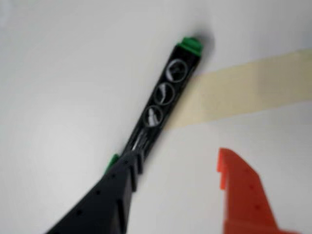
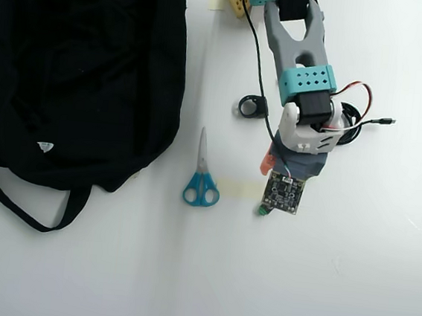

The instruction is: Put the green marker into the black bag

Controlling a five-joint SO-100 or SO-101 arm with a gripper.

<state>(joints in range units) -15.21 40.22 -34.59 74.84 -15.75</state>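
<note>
- In the wrist view the pincer [image 1: 170, 170] fills the bottom of the frame: a black finger [image 1: 105, 200] at lower left and an orange finger [image 1: 243, 195] at lower right, partly open with bare table between them.
- The black finger's tip is above the near end of the green marker [image 1: 163, 100]; the orange one stands well apart from it. So the pincer is open and nothing is pinched yet. I judge it is lining up to close across the barrel.
- The marker lies flat on the white table [image 1: 58, 97], running from the lower middle toward the upper right of the wrist view. Its green end is at the top and a sliver of green shows beside the black finger.
- Its far half crosses one end of a beige strip of tape [image 1: 243, 90], probably a placement mark.
- In the overhead view the arm [image 2: 303, 55] reaches down from the top edge, and its wrist hides nearly all of the marker. Only a green tip [image 2: 263, 210] peeks out below.
- Left of centre lie blue-handled scissors [image 2: 202, 176].
- The black bag [image 2: 85, 64] sprawls over the upper left, well apart from the marker, so a carry leftward past the scissors would be needed.
</note>
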